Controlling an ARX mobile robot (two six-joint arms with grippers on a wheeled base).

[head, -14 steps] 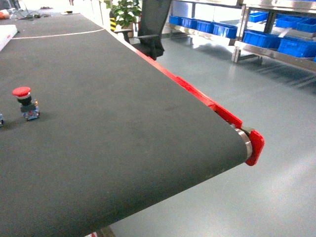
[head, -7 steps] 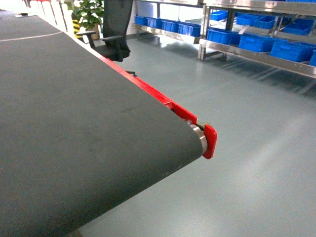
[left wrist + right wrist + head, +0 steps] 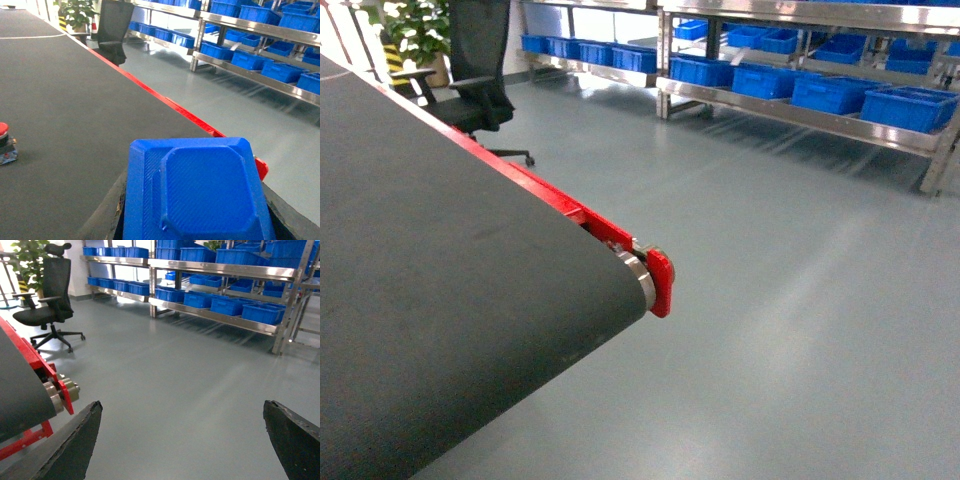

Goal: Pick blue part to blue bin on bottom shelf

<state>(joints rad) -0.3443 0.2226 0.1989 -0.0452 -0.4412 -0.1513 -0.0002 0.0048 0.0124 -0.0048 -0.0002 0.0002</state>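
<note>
Gripping one blue part (image 3: 197,192), left jaws closed; right jaws apart.

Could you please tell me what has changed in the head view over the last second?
The view has swung right. The conveyor belt and its red end cap slid leftward in frame, the red button went out of frame, the office chair moved left, and the shelves of blue bins came closer to centre. Neither gripper shows in the head view throughout.
</note>
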